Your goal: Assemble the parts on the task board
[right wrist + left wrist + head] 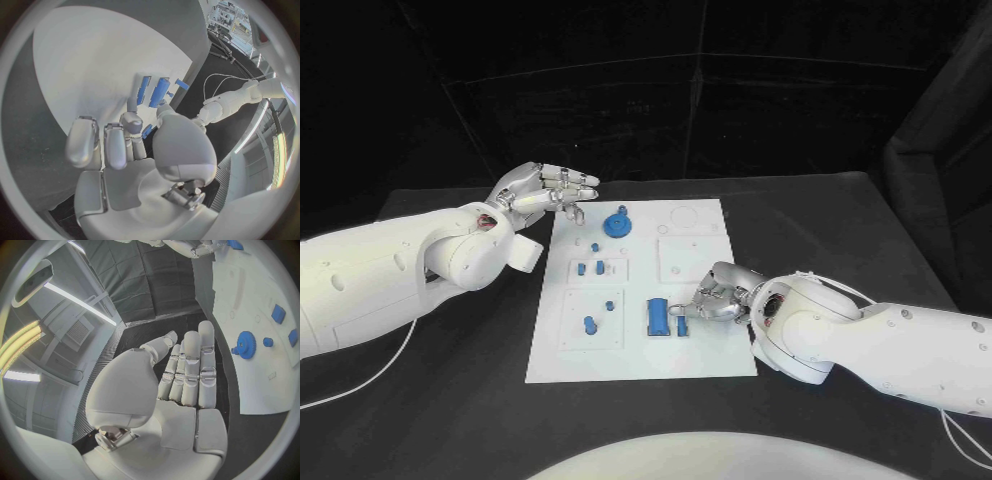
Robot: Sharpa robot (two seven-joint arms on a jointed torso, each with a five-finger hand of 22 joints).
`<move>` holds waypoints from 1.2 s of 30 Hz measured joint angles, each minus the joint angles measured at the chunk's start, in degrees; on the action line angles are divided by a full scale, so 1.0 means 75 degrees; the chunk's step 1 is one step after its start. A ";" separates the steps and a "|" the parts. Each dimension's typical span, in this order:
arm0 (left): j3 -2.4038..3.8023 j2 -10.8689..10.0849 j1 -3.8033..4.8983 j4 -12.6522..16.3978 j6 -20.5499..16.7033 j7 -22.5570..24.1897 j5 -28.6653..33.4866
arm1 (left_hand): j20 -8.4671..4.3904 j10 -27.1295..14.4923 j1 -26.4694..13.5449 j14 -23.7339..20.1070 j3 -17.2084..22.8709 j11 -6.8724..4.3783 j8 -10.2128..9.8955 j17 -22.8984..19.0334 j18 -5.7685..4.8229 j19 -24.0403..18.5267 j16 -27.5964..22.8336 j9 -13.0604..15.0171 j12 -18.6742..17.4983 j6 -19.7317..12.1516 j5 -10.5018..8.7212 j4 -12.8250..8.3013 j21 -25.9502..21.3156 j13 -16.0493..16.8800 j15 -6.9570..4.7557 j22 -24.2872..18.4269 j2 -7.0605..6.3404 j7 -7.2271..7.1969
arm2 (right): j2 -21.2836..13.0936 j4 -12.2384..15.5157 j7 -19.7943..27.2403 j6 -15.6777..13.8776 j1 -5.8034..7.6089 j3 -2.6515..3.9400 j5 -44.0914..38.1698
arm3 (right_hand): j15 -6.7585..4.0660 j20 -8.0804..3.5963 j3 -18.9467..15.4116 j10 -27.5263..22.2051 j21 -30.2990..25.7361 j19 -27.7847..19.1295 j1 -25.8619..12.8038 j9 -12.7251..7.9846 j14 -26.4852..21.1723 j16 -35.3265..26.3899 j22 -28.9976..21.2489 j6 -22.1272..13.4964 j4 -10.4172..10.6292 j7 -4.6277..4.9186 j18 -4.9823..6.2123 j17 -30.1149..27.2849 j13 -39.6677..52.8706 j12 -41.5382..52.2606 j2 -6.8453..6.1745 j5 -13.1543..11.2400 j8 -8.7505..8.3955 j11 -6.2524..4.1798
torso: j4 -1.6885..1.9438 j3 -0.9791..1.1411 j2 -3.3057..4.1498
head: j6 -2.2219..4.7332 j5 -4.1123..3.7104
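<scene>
Right hand [715, 296] reached over a small blue part [682, 326] on the task board [689, 365].
Left hand [545, 190] hovered far-left, fingers released, empty.

The near right part of the task board [632, 365] is being blocked by the right hand [718, 297]; its far left corner is being crowded by the left hand [548, 190]. The middle is being left passable.
</scene>
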 measured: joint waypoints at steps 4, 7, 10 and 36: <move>0.0000 0.0006 0.0000 -0.0004 0.0004 -0.0005 0.0000 | 0.0000 0.0000 0.0000 0.0000 0.0000 0.0000 0.0000 -0.0004 0.0000 0.0000 0.0000 0.0000 0.0000 -0.0015 0.0000 0.0000 0.0000 -0.0003 0.0000 -0.0004 0.0000 0.0016 | -0.0105 0.0036 0.0069 0.0035 0.0000 0.0000 -0.0006 | 0.0000 0.0000 -0.0017 0.0000 0.0000 0.0000 0.0662 0.0028 0.0000 -0.0029 -0.0008 -0.0017 -0.0376 0.0017 0.0000 -0.0021 0.0003 -0.0067 0.0103 0.0277 0.0000 0.0000 | 0.0000 0.0001 -0.0002 | 0.0010 -0.0009; 0.0000 0.0008 0.0000 -0.0009 0.0007 -0.0007 0.0000 | 0.0000 0.0000 0.0000 0.0000 0.0000 0.0000 0.0000 -0.0004 0.0000 0.0000 0.0000 0.0000 0.0000 -0.0027 0.0000 0.0000 0.0000 -0.0003 0.0000 -0.0004 0.0000 0.0027 | -0.0186 0.0075 0.0167 0.0125 0.0000 0.0000 -0.0010 | 0.0001 0.0000 -0.0068 -0.0032 0.0000 0.0000 0.1012 0.0034 0.0000 -0.0038 -0.0037 -0.0042 -0.0636 0.0042 0.0000 -0.0038 -0.0008 -0.0116 0.0084 0.0322 -0.0006 0.0032 | -0.0004 0.0002 -0.0004 | 0.0022 -0.0016; 0.0000 0.0009 0.0000 -0.0015 0.0009 -0.0009 0.0000 | 0.0000 0.0000 0.0000 0.0000 0.0000 0.0000 0.0000 -0.0004 0.0000 0.0000 0.0000 0.0000 0.0000 -0.0027 0.0000 0.0000 0.0000 -0.0003 0.0000 -0.0004 0.0000 0.0027 | -0.0228 0.0108 0.0280 0.0253 0.0000 0.0000 -0.0015 | 0.0001 0.0000 -0.0142 -0.0030 0.0000 0.0000 0.1156 0.0044 0.0000 -0.0061 -0.0039 -0.0042 -0.0768 0.0042 0.0000 -0.0048 -0.0013 -0.0117 0.0084 0.0322 -0.0030 0.0030 | -0.0004 0.0002 -0.0006 | 0.0034 -0.0021; -0.0001 0.0019 -0.0001 -0.0022 0.0025 -0.0016 0.0000 | 0.0000 -0.0027 0.0000 0.0000 0.0000 -0.0027 0.0000 -0.0011 0.0000 0.0000 0.0000 0.0000 0.0000 -0.0027 0.0000 0.0000 0.0000 -0.0001 0.0000 -0.0002 0.0000 0.0027 | 0.0012 -0.0133 0.0255 0.0811 -0.0001 0.0001 -0.0544 | 0.0001 0.0000 -0.0276 -0.0030 0.0000 0.0000 0.1464 0.0078 0.0000 -0.0066 0.0013 -0.0042 -0.1032 0.0041 0.0001 -0.0044 0.0057 -0.0117 0.0392 0.0440 -0.0029 0.0029 | 0.0005 -0.0002 0.0007 | 0.0026 -0.0014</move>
